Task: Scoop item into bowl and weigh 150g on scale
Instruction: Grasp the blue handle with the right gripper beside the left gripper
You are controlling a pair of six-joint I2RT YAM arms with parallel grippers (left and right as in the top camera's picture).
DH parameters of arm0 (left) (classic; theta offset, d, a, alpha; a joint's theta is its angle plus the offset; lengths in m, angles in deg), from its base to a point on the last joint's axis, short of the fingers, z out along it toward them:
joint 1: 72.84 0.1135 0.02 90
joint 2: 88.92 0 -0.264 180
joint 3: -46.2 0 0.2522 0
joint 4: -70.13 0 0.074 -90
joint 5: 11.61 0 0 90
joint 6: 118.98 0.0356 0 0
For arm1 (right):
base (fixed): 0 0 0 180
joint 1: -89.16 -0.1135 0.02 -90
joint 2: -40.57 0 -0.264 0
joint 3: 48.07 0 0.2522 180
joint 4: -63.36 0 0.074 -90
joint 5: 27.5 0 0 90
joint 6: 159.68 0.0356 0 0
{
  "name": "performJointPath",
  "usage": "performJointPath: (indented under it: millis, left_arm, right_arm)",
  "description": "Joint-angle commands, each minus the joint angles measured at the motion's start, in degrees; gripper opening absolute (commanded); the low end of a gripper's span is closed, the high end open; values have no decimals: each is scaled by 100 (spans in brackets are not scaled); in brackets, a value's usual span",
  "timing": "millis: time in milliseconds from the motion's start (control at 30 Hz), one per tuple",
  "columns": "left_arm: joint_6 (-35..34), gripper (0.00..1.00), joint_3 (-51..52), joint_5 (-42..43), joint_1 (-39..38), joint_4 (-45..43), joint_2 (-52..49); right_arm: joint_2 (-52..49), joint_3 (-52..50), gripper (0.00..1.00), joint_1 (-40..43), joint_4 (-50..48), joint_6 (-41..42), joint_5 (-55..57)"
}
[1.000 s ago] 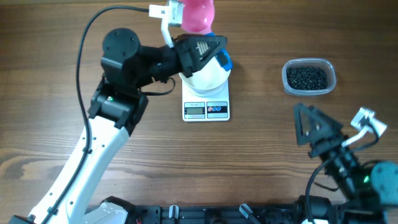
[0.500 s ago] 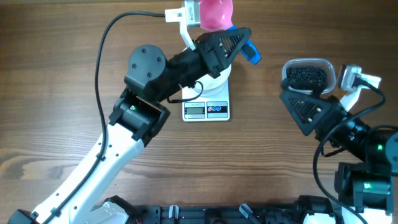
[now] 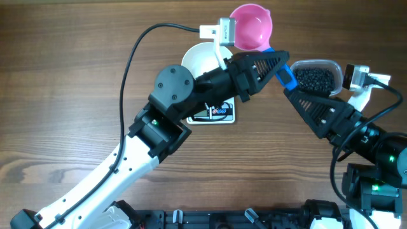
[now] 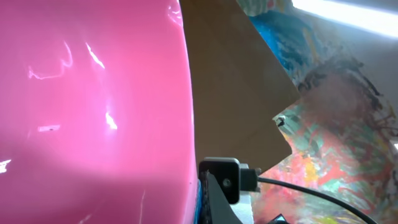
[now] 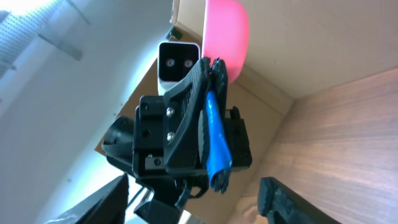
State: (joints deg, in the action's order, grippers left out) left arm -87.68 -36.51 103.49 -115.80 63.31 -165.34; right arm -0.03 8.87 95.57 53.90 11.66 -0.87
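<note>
Honestly, with the left claw (image 3: 273,63) pinching the pink scoop (image 3: 250,28) by its handle up high and the right claw (image 3: 302,100) spread beside the tub (image 3: 318,62) of black beads (image 3: 313,79), I'd take the handle with the right claw and dip shallow before heading over to the white bowl (image 3: 194,60) on the scale (image 3: 219,113).

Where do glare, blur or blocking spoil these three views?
Overhead: even light and sharp, but the left arm hides most of the small white rectangular kitchen scale. Left wrist: the small pink plastic scoop fills much of the frame, soft, with white glare streaks. Right wrist: washed-out bright light at upper left; the left claw is sharp.
</note>
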Motion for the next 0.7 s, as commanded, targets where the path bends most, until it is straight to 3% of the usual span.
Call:
performJointPath:
  millis: [0,133,533,633,667]
  left_arm:
    - [-26,4,-44,-166,-151,-22,68]
    - [-26,4,-44,-164,-195,-22,68]
    - [-28,4,-44,-267,-319,-37,68]
    - [-26,4,-44,-271,-332,-92,68]
    - [-26,4,-44,-297,-332,-109,68]
  right_arm:
    - [-7,59,57,-15,-37,422,258]
    - [-7,59,47,-15,-87,474,518]
    - [-7,59,45,-15,-334,730,640]
    - [-9,59,43,-15,-332,737,645]
    - [-9,59,38,-15,-332,734,645]
